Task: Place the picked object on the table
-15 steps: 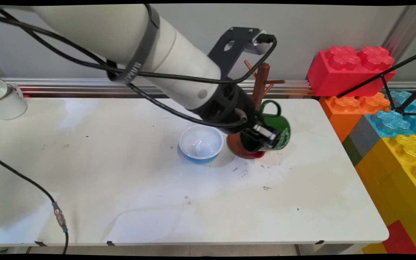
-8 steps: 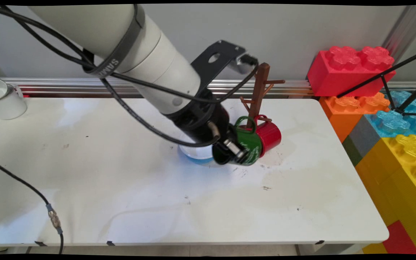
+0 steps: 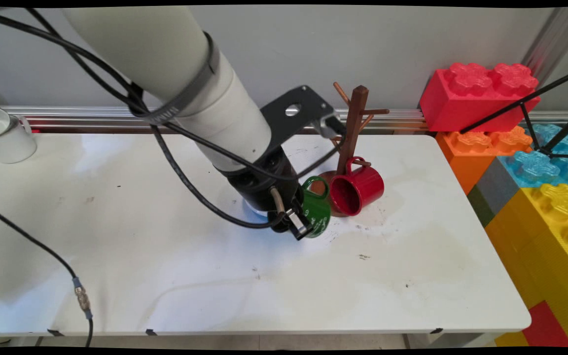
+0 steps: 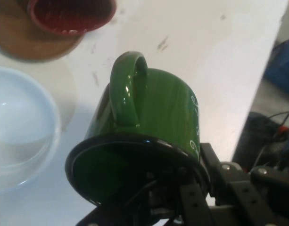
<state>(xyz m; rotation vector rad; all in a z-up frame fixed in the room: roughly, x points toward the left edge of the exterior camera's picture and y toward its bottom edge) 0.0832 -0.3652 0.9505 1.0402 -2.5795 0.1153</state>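
The gripper [image 3: 298, 228] clamps the rim of a green mug [image 3: 316, 211], holding it tilted over the table [image 3: 165, 266], between a white bowl [image 4: 21, 141] and a red mug [image 3: 358, 190] beside the mug tree [image 3: 352, 128].

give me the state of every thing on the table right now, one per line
green mug: held at its rim by the gripper, tipped on its side
red mug: hanging on the mug tree, mouth toward the camera
white and blue bowl: upright, empty
white mug: upright at the table's far left corner
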